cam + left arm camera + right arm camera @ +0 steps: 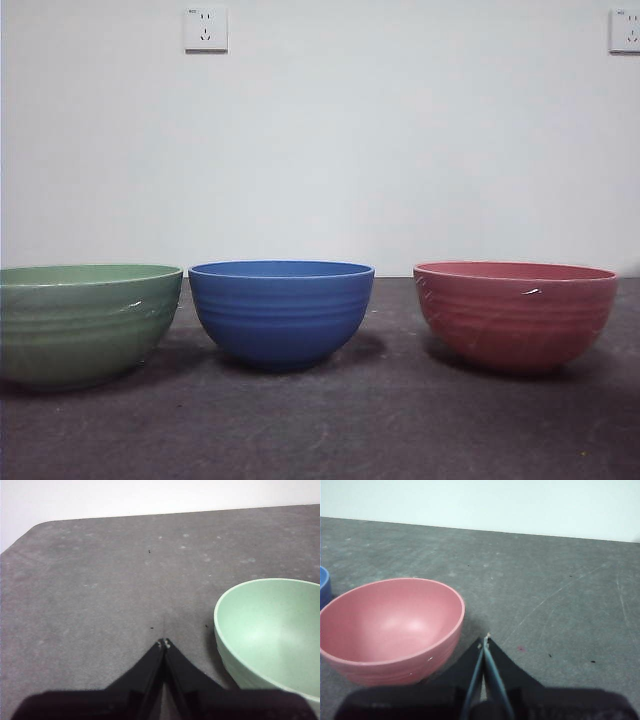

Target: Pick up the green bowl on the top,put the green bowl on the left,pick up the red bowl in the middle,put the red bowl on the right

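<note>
The green bowl point(85, 322) stands upright on the table at the left of the front view, and its pale inside shows in the left wrist view point(272, 630). The red bowl point(514, 314) stands upright at the right, also seen from above point(390, 627). My left gripper point(164, 643) hangs shut and empty over bare table beside the green bowl. Beside the red bowl my right gripper point(485, 639) is shut too, holding nothing. Neither arm shows in the front view.
A blue ridged bowl point(281, 312) stands between the two other bowls, with small gaps on both sides; its edge peeks into the right wrist view point(324, 586). The grey table point(330, 430) ends at a white wall with two sockets point(205, 29).
</note>
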Controlling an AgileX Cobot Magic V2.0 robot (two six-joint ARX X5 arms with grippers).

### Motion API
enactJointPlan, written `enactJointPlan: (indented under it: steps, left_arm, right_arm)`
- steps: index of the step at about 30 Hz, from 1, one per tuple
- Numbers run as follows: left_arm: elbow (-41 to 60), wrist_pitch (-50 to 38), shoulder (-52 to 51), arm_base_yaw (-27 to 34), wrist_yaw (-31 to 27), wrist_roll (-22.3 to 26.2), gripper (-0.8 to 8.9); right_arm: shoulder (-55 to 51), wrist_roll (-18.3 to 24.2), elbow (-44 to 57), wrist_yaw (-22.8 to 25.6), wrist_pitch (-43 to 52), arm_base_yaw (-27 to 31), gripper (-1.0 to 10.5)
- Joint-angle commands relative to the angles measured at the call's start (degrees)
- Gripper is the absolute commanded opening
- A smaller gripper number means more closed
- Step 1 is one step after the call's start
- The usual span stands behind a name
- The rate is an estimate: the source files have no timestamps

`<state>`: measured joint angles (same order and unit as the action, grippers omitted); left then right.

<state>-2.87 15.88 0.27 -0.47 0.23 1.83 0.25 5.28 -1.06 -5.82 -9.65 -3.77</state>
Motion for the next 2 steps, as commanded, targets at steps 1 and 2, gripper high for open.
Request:
enactJointPlan:
  steps: [1,2]
  left_arm:
    - [0.7,0.5,-0.2,0.2,0.1,-0.5,-0.03]
    - [0.7,0.5,-0.2,0.2,0.1,-0.5,-0.03]
  right_arm:
    - [-0.1,-0.5,0.6,0.2,-0.2,0.0,0.0]
    - [-0.1,-0.5,0.6,0.2,-0.2,0.0,0.0]
